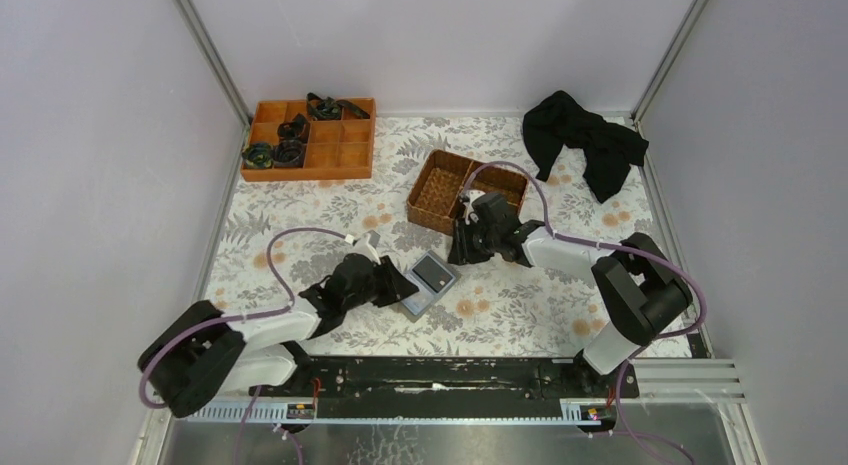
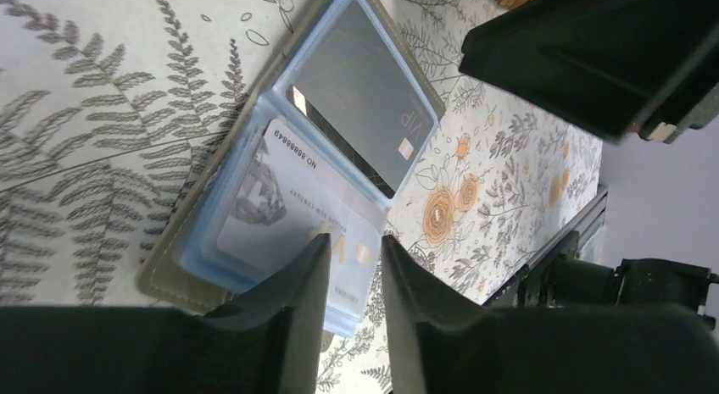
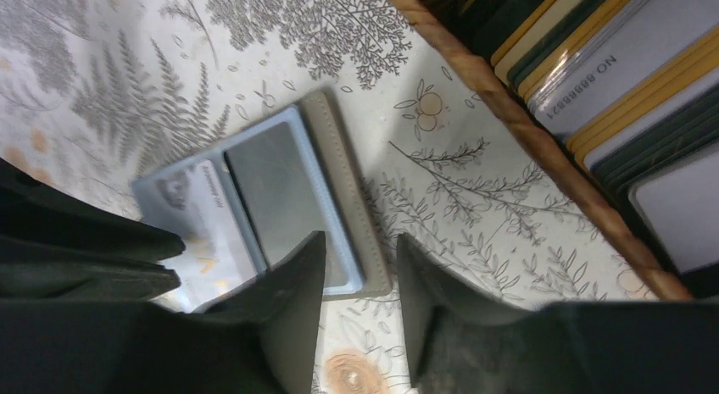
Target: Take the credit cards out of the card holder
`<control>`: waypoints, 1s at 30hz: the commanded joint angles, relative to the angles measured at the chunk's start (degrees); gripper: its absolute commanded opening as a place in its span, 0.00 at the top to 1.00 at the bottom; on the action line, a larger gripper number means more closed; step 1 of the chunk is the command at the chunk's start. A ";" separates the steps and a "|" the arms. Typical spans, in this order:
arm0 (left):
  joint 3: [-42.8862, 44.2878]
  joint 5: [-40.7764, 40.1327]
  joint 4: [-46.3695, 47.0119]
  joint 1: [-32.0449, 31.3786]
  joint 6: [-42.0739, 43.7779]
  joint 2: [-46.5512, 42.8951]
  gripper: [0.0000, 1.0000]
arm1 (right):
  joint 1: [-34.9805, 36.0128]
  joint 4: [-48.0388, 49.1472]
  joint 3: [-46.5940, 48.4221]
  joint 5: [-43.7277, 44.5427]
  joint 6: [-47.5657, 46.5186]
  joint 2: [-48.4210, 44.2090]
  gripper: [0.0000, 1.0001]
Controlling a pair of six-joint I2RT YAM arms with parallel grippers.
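Note:
The card holder lies open on the floral cloth between the arms. In the left wrist view its upper panel holds a dark card. A pale card lies in the lower sleeve. My left gripper is open, its fingertips above that pale card's edge. My right gripper is open and empty, hovering over the holder's far corner. Several credit cards lie stacked in the wicker basket.
The wicker basket stands just behind the right gripper. An orange divided tray with dark items is at the back left. A black cloth lies at the back right. The left gripper is at the holder's left edge.

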 commanded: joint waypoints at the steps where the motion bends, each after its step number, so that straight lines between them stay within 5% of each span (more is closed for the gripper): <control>1: -0.12 4.52 15.82 -0.45 -2.67 7.12 0.61 | -0.32 -1.53 2.52 -0.01 -2.66 2.99 0.78; 3: -0.32 5.40 18.11 -0.45 -3.42 9.62 0.60 | -0.34 -0.78 1.33 -0.41 -2.45 3.01 0.98; 4: -0.28 5.51 18.31 -0.45 -3.46 10.33 0.60 | -0.34 -0.20 0.54 -0.56 -2.28 2.73 1.00; 14: -1.13 1.65 7.45 -0.40 -3.15 10.83 0.66 | -0.17 7.30 -9.22 -6.27 2.51 0.04 1.00; 30: -1.66 7.70 20.27 1.75 -2.90 7.67 0.64 | 5.06 5.75 -12.04 -2.87 5.70 -7.15 1.00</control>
